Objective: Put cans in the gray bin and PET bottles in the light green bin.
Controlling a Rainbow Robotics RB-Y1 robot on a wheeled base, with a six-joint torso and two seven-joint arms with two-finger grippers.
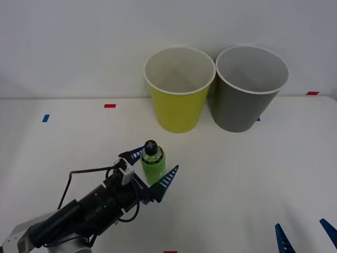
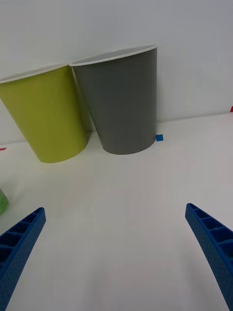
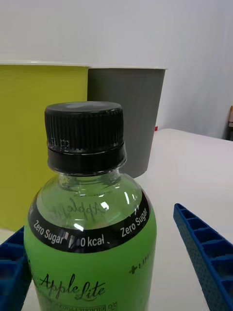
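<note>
A small PET bottle (image 1: 152,161) with bright green liquid and a black cap stands upright on the white table. My left gripper (image 1: 151,166) is open around it, one blue finger (image 1: 132,154) on each side. In the left wrist view the bottle (image 3: 92,233) stands close up between the fingers (image 3: 204,252). The light green bin (image 1: 178,92) stands behind the bottle. To the right of it and touching it is the gray bin (image 1: 247,89). Low at the front right, my right gripper (image 1: 305,237) waits open and faces both bins (image 2: 124,97). Cans are out of view.
Small tape marks lie on the table: red (image 1: 109,106), blue (image 1: 46,118), and red (image 1: 312,93) at the far right. A white wall rises right behind the bins. Bare table (image 1: 237,179) spreads between the bottle and my right gripper.
</note>
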